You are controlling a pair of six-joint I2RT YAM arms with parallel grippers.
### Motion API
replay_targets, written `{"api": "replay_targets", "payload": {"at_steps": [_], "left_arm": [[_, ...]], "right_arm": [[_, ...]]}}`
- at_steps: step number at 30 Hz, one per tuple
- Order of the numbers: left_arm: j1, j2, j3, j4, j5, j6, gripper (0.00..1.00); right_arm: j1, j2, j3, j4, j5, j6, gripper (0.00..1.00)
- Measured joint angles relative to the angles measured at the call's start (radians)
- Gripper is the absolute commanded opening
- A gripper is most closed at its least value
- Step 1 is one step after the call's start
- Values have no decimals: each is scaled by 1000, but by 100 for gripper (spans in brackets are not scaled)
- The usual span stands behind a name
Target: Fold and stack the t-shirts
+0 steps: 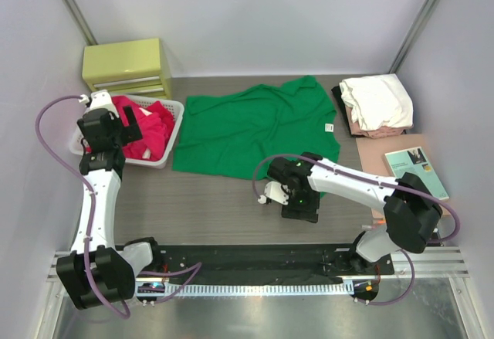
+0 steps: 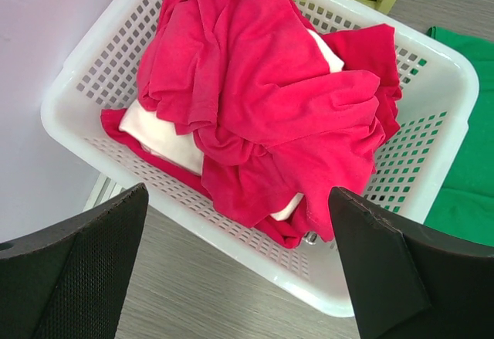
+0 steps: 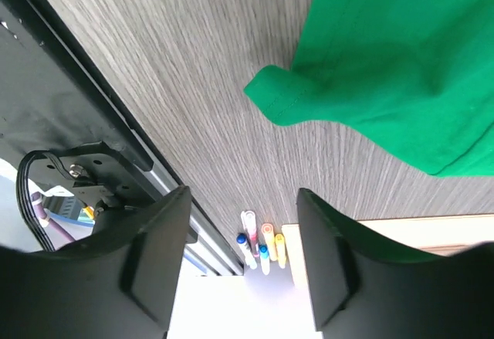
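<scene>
Green t-shirt (image 1: 258, 127) lay spread flat at desk (image 1: 208, 204) centre, white neck label toward 3 o'clock. Red t-shirts (image 2: 262, 100) sat crumpled in white slatted basket (image 2: 455, 84) at 9 o'clock, white cloth (image 2: 166, 138) beneath them. Shirt pile (image 1: 378, 101) at 2 o'clock: white on top, pale pink and black under. Left pincer (image 2: 238, 215) hung above basket, jaws wide apart, empty. Right pincer (image 3: 243, 208) also spread and empty, over bare desk just off green hem at 5 o'clock.

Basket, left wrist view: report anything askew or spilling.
The red shirts are heaped unfolded in the basket, with white cloth tangled among them. No red edge hangs over the near rim, outside the wall. Nothing looks damaged.
</scene>
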Motion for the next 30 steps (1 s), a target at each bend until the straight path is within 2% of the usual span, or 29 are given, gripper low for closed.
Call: {"api": "replay_targets", "payload": {"at_steps": [9,16,22,24,27,28,30], "left_arm": [[0,2,0,0,7,1,100],[0,-9,-19,0,21,12,100],[0,-26,-38,0,45,20,100],[0,-27,-41,0,54,20,100],[0,-29,-46,0,61,20,100],[0,-30,-48,0,64,20,100],[0,-34,-53,0,69,22,100]], "right_arm": [[61,73,26,45,-5,22,66],[64,179,31,129,-3,21,66],[64,193,30,167,6,19,65],[64,193,22,180,17,16,52],[59,193,5,192,28,9,19],[57,193,-2,194,32,14,1],[56,193,-10,196,36,6,1]]}}
